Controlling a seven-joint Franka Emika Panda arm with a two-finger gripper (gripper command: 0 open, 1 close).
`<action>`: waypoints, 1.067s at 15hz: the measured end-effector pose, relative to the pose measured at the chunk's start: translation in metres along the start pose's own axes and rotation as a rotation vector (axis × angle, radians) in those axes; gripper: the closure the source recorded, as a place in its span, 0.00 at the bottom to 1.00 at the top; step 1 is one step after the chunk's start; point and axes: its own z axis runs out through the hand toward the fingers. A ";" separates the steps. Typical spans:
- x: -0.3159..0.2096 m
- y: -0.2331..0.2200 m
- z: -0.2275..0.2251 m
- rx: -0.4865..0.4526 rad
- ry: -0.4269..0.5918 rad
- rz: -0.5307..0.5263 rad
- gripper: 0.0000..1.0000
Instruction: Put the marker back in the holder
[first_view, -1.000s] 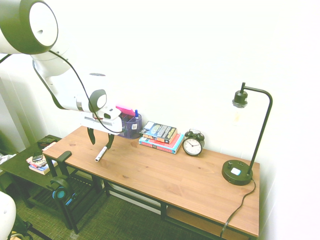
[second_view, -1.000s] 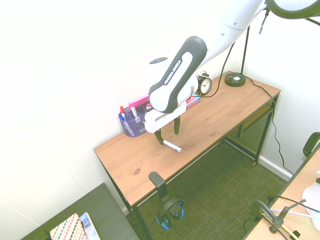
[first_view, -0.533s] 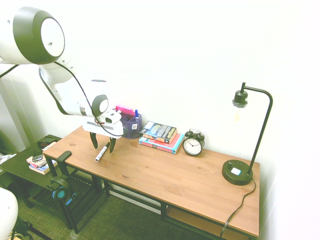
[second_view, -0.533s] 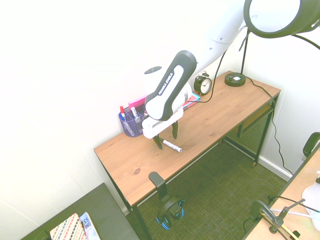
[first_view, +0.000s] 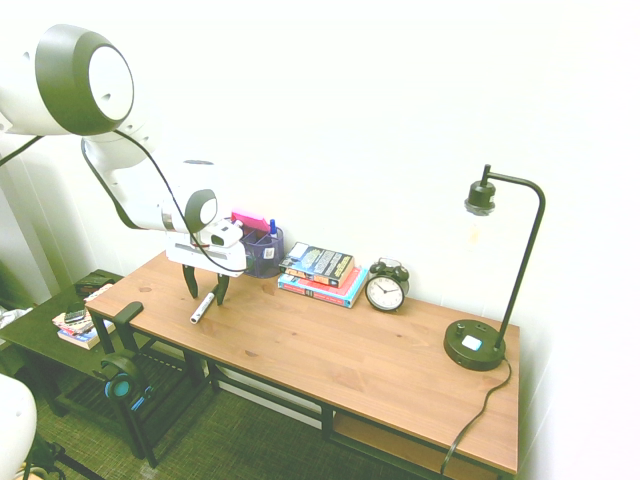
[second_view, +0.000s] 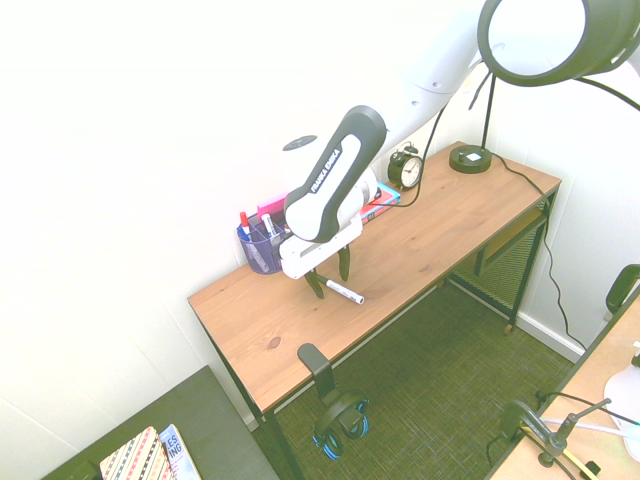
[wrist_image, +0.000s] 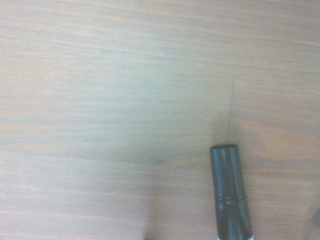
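The marker (first_view: 202, 306), a white barrel with a black cap, lies flat on the wooden desk (first_view: 340, 350) near its left end. My gripper (first_view: 205, 288) is down low over it, open, with one finger on each side of the barrel and the tips close to the desk top. In the second exterior view the marker (second_view: 343, 292) shows just in front of the gripper (second_view: 330, 277). Its black cap (wrist_image: 230, 192) shows at the near edge of the wrist view, right of centre. The dark purple holder (first_view: 263, 254) stands against the wall just behind the gripper, with a blue-capped pen and a pink item in it.
A stack of books (first_view: 322, 272), a black alarm clock (first_view: 386, 287) and a black desk lamp (first_view: 476, 344) line the wall to the right. Headphones (first_view: 118, 380) hang off the desk's left end, beside a low dark side table (first_view: 45, 335).
The arm has come down toward the desk, bringing the open fingers to either side of the marker. The marker itself has not moved.
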 end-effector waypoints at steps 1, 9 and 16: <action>0.000 0.000 0.000 -0.001 -0.001 0.000 1.00; 0.006 -0.008 -0.005 0.003 0.003 0.005 1.00; 0.013 -0.009 -0.004 -0.002 0.005 0.011 1.00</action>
